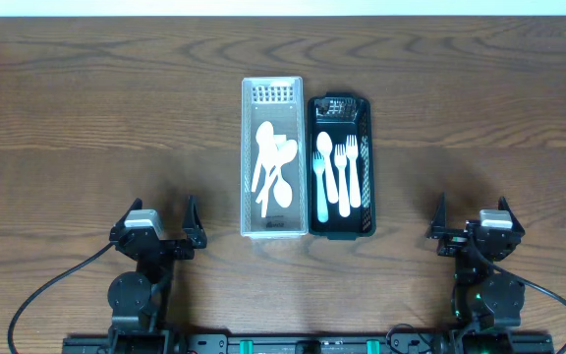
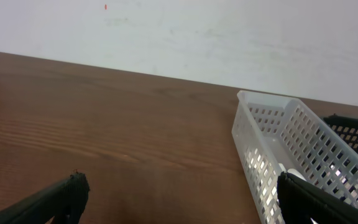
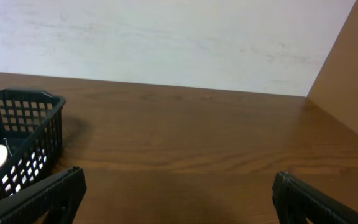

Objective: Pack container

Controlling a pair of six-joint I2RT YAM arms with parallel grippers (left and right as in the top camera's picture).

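Observation:
A clear white perforated basket [image 1: 247, 157] stands mid-table holding several white spoons [image 1: 271, 167]. Beside it on the right a black perforated basket [image 1: 367, 157] holds a white spoon and forks [image 1: 337, 177]. My left gripper [image 1: 158, 236] sits near the front left, open and empty, well left of the baskets. My right gripper [image 1: 472, 234] sits near the front right, open and empty. In the left wrist view the white basket [image 2: 253, 134] is to the right, partly behind the right finger. In the right wrist view the black basket [image 3: 33, 124] is at the left, and the fingers [image 3: 179, 196] are spread.
The brown wooden table [image 1: 86, 118] stretches around the baskets. A pale wall [image 2: 166, 31] rises behind the far edge. A brown panel [image 3: 353, 74] stands at the right in the right wrist view.

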